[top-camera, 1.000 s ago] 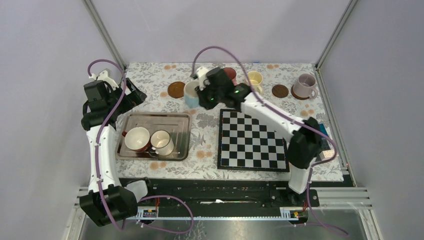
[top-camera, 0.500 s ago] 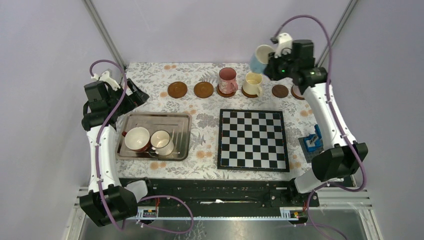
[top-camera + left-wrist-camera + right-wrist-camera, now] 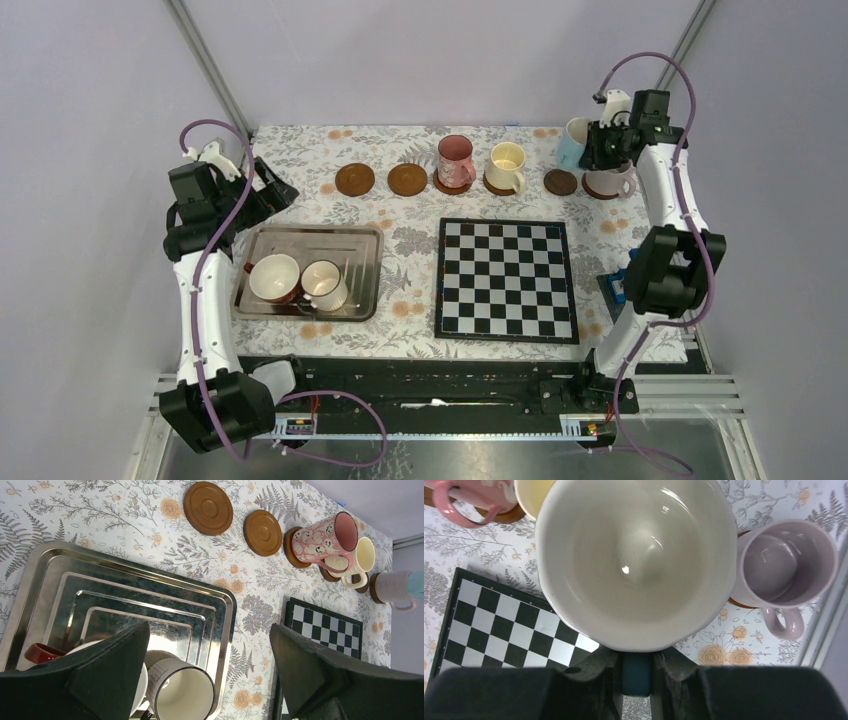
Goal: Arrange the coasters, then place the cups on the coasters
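My right gripper (image 3: pixel 598 148) is shut on the handle of the light blue cup (image 3: pixel 575 143), which hangs above the back right of the table. In the right wrist view its white inside (image 3: pixel 634 555) fills the frame and the blue handle sits between my fingers (image 3: pixel 636 672). A bare coaster (image 3: pixel 561 182) lies just in front of it. The lilac cup (image 3: pixel 612 180), cream cup (image 3: pixel 506 165) and pink cup (image 3: pixel 455 160) stand on coasters. Two bare coasters (image 3: pixel 354 179) (image 3: pixel 407 179) lie to the left. My left gripper (image 3: pixel 208 627) hangs open over the tray.
A metal tray (image 3: pixel 355 245) at the left holds a dark-red cup (image 3: pixel 273 278) and a white cup (image 3: pixel 324 286). A chessboard (image 3: pixel 505 280) lies in front of the row of coasters. A small blue object (image 3: pixel 617 287) sits behind the right arm's elbow.
My right arm has carried the light blue cup from the back middle across to the far right, beside the lilac cup. The left arm has stayed still.
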Robot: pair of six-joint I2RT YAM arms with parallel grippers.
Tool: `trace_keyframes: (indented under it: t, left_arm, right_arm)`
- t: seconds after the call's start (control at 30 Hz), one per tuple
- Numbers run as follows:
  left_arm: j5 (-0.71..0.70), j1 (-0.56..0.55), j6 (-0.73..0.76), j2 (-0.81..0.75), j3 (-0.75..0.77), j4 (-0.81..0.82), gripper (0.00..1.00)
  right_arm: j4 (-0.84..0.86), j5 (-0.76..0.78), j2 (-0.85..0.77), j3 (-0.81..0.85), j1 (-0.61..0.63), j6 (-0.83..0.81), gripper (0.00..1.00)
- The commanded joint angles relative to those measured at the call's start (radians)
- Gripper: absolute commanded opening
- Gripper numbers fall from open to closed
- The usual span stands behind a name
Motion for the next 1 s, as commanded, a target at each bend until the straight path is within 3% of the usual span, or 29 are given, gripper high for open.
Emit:
trace_keyframes:
  t: [0.0, 0.33, 0.97]
  left_arm:
    - [0.016, 0.006, 0.008, -0.012, 0.000, 0.058, 0.99]
    - [0.012, 0.006, 0.013, 0.003, 0.001, 0.059, 0.99]
    - [0.009, 0.006, 0.014, 0.017, 0.002, 0.062, 0.99]
  right_arm:
    - [0.140, -0.039, 0.020, 0.054, 0.004, -0.011, 0.00]
    - [0.196, 0.011, 0.152, 0.056, 0.005, -0.008, 0.00]
    - [0.321, 0.069, 0.243, -0.013, 0.005, -0.034, 0.00]
